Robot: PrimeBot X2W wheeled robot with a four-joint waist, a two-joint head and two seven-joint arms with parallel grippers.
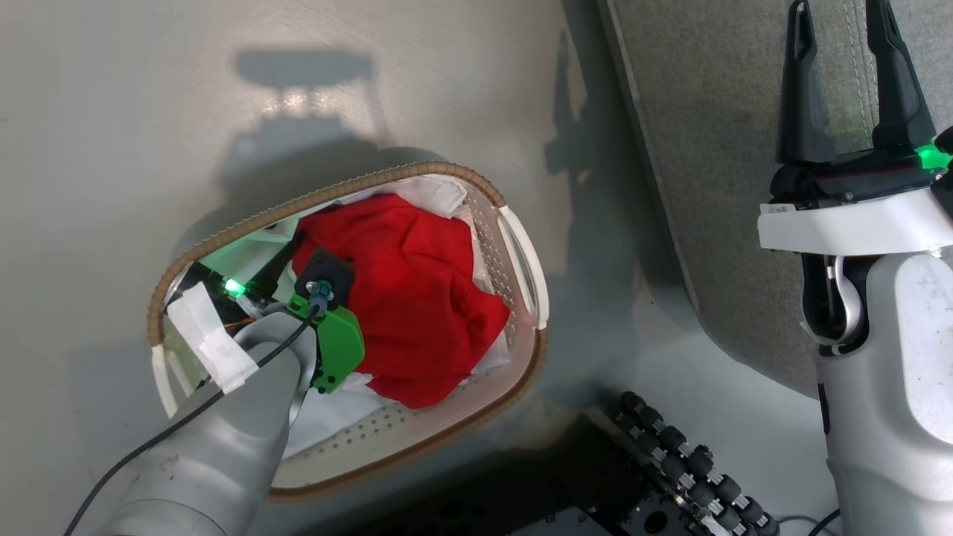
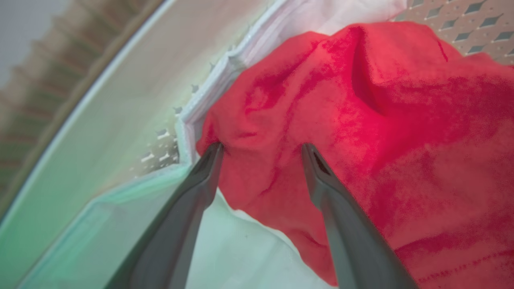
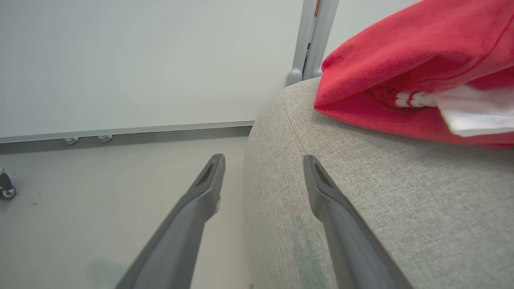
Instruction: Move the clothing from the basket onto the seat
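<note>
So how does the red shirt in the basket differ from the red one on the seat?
The basket shirt lies crumpled in the basket; the seat shirt rests on the grey seat. The seat shirt shows white striped trim; the basket shirt plain red. The open left gripper reaches the basket shirt; the open right gripper is short of the seat shirt. Both are bright red.

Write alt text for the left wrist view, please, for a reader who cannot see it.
The left gripper, jaws open, reaches into the white perforated basket with its dark fingertips at the edge of a crumpled bright red shirt. White liner cloth lies beneath the shirt, and the basket's brown woven rim shows blurred at left.
</note>
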